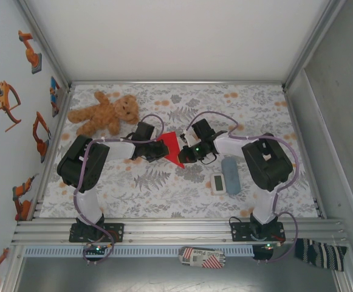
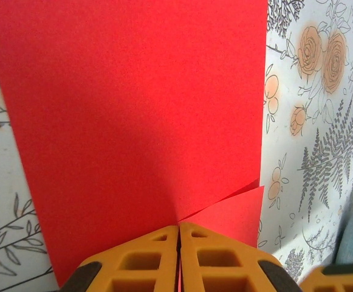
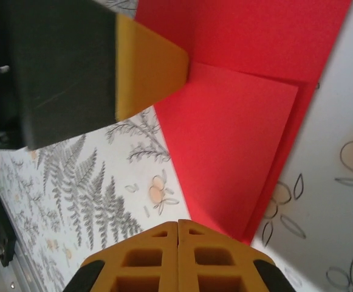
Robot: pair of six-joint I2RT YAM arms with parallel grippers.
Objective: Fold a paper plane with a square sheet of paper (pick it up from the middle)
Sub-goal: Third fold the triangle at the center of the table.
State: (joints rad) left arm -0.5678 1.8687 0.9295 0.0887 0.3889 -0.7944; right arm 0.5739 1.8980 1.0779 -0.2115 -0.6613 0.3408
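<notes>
Left wrist view: the left gripper (image 2: 178,236), jaws closed, is pinching the near edge of the square sheet of paper (image 2: 140,109), which is running straight ahead, while the closed right gripper (image 3: 178,236) is sitting just beside its folded corner.

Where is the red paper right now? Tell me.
Top view: the red paper is at the centre of the table, pinched by the left hand, between the teddy bear and the right hand.
</notes>
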